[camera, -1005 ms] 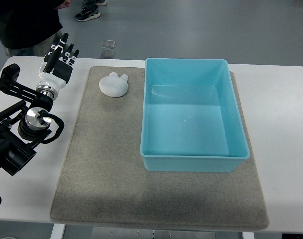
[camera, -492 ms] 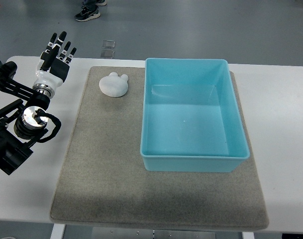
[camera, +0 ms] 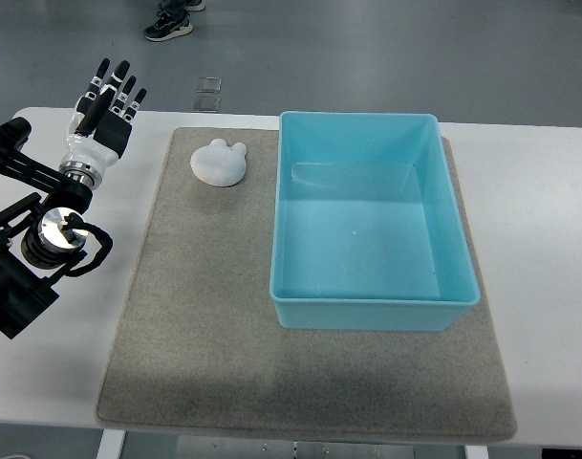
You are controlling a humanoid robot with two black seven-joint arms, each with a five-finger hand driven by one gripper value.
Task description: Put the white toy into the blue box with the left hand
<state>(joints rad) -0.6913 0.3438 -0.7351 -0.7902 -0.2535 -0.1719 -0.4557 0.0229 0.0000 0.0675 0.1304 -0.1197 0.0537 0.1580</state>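
Observation:
A small white toy [camera: 219, 162] with two ear-like bumps lies on the grey mat [camera: 204, 316], near the mat's far left corner. Right of it stands the blue box [camera: 372, 220], open and with nothing inside. My left hand [camera: 107, 96] is over the white table at the far left, well to the left of the toy and apart from it. Its black-tipped fingers [camera: 124, 79] are spread and hold nothing. The right arm does not show.
The left arm's black joints and a round silver cap [camera: 54, 232] fill the left edge. The white table [camera: 539, 239] borders the mat on both sides. Beyond the far edge is grey floor with a person's shoe [camera: 167, 24] and a small clear object [camera: 208, 93].
My left hand and arm have drifted a little left. The person standing at the top left has gone from view. Toy and box have not moved.

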